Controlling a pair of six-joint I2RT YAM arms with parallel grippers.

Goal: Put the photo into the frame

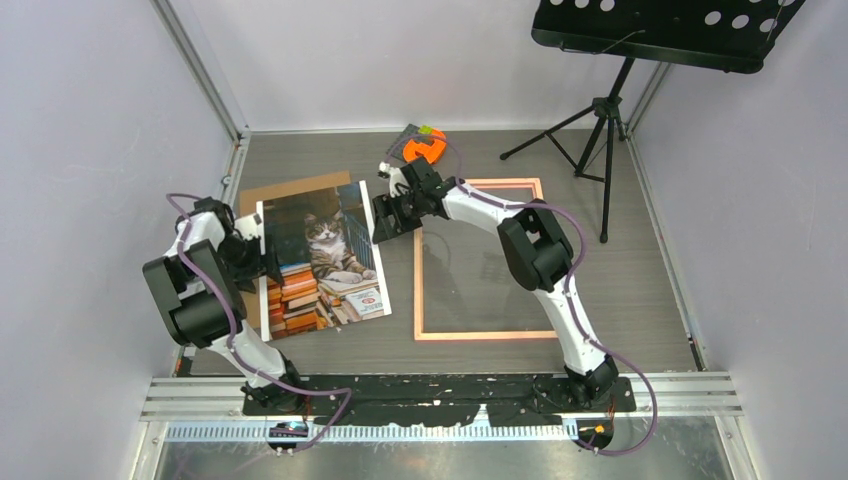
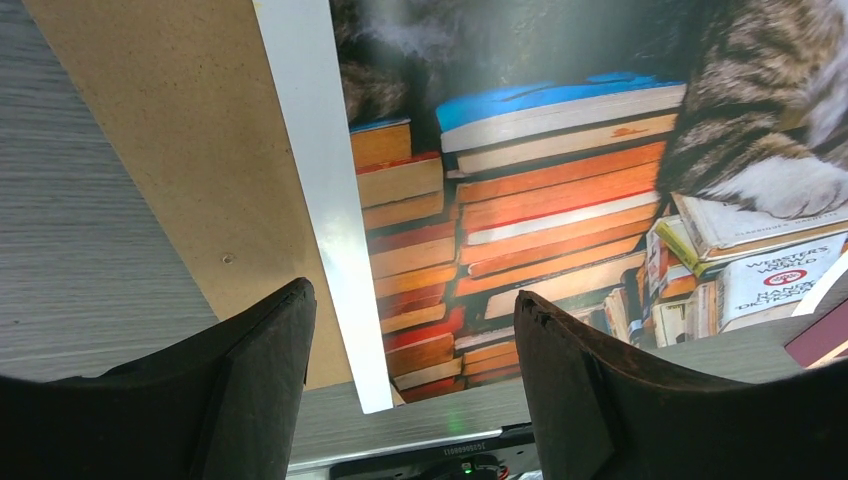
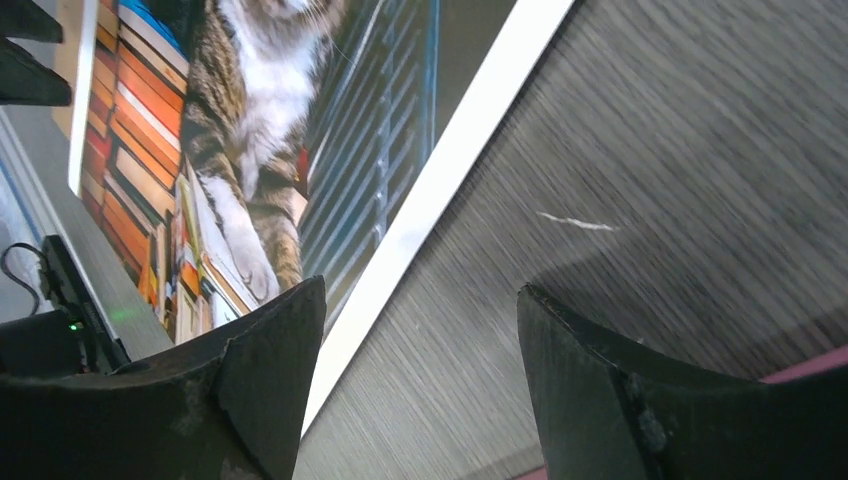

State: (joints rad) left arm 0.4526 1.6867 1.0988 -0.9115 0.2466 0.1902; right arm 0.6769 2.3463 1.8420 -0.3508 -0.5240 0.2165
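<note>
The photo (image 1: 322, 258), a cat on stacked books with a white border, lies on the table's left half, partly over a brown backing board (image 1: 290, 189). The pink frame (image 1: 417, 290) lies flat to its right. My left gripper (image 1: 268, 256) is open at the photo's left edge. In the left wrist view (image 2: 415, 300) the white border of the photo (image 2: 560, 190) runs between the fingers, with the board (image 2: 190, 150) beside it. My right gripper (image 1: 386, 217) is open at the photo's right edge, holding nothing. In the right wrist view (image 3: 420, 300) the photo (image 3: 260, 130) lies left of bare table.
An orange object (image 1: 424, 148) lies at the back behind the right gripper. A black music stand (image 1: 606, 110) stands at the back right, its tray (image 1: 665, 30) overhead. Walls close in the table on the left, back and right.
</note>
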